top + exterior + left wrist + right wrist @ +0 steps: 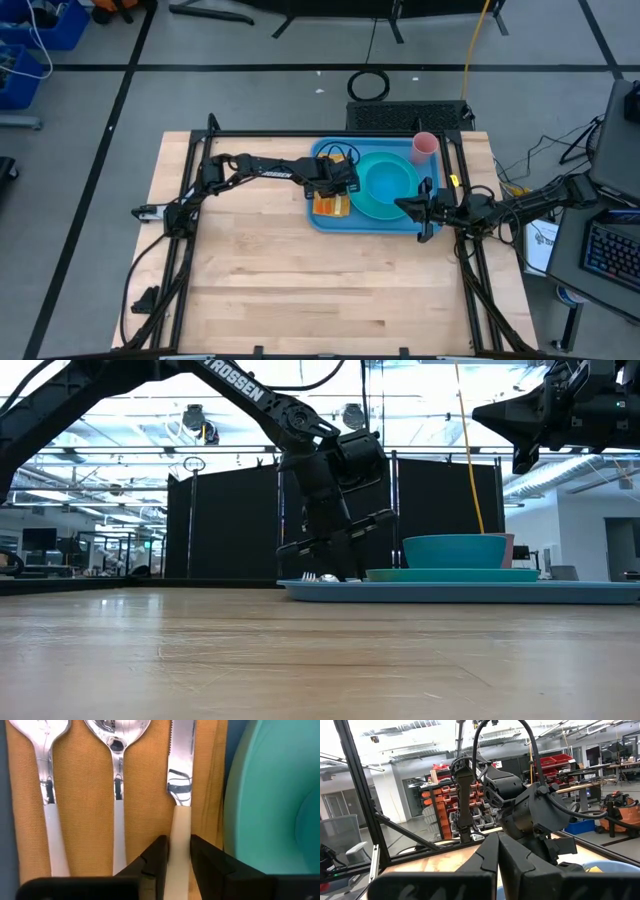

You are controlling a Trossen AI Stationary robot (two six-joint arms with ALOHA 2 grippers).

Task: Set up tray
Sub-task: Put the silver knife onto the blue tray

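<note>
Left wrist view: our left end effector (178,857) grips the white-handled steel knife (181,795) on the mustard cloth napkin (85,800); next, release it and lift clear.

left arm (262,168): we see matte black jointed links, white "TROSSEN" lettering on the long link in the low view
right arm (520,205): same black build, bulky rounded joint housings
cables: black cords looped along both arms, we note one arching over the wrist
left end effector (178,870): two flat black angular fingers
right end effector (497,862): black, wedge-shaped fingers
</note>
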